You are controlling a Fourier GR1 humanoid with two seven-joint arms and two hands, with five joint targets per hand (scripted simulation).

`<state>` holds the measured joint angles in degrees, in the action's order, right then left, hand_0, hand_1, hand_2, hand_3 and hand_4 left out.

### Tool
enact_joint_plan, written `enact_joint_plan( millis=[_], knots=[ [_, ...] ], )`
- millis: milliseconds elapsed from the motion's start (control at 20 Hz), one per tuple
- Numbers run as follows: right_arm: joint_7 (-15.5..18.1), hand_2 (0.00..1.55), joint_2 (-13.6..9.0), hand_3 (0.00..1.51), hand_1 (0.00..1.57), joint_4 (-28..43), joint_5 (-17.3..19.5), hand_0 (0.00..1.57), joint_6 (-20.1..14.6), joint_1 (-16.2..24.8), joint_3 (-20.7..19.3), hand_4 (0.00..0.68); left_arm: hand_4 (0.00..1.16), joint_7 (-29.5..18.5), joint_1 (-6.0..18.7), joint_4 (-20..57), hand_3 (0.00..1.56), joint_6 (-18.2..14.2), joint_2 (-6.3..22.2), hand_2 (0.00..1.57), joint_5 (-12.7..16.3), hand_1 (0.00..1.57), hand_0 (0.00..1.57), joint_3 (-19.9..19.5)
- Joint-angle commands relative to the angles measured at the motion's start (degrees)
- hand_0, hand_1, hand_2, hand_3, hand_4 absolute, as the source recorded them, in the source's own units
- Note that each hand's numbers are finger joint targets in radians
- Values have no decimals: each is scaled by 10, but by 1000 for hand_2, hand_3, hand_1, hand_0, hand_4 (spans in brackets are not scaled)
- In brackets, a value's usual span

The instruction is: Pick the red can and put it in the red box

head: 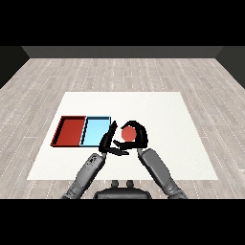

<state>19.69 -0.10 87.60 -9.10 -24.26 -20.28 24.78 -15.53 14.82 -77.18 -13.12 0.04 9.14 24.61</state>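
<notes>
Right hand [136, 134] curled round the can [128, 134]
Left hand [108, 141] lay relaxed beside it, fingers straight, by the blue tray [95, 131]; red tray [70, 131] lay further left

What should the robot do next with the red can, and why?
Probably lift the red can a little. The right hand is curled round it, but it sits right of the blue tray, and the red tray lies further left.
</notes>
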Motion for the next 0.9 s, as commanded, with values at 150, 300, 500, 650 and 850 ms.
enact_joint_plan(
  millis=[150,300,500,650,850],
  knots=[
    [15,1444,1,1405,1496,-38,-53,1496,-34,-45,38,640,0,11,-4,-14,0,-15,0,0,20,0,0,31],
    [10,1454,1,1419,1514,-38,-57,1514,-35,-62,24,657,0,-18,39,31,0,-84,0,0,71,0,0,94],
    [-2,1463,1,1422,1526,-9,-63,1526,-15,-45,16,659,0,-7,41,38,0,-31,0,0,48,0,0,47],
    [32,1454,1,1402,1524,-41,-71,1524,-34,-45,49,648,0,-32,49,45,0,-74,0,0,84,0,0,106],
    [34,1456,1,1401,1501,-49,-61,1501,-95,-61,100,638,0,-52,59,77,0,-90,0,0,102,0,0,82]
  ],
)
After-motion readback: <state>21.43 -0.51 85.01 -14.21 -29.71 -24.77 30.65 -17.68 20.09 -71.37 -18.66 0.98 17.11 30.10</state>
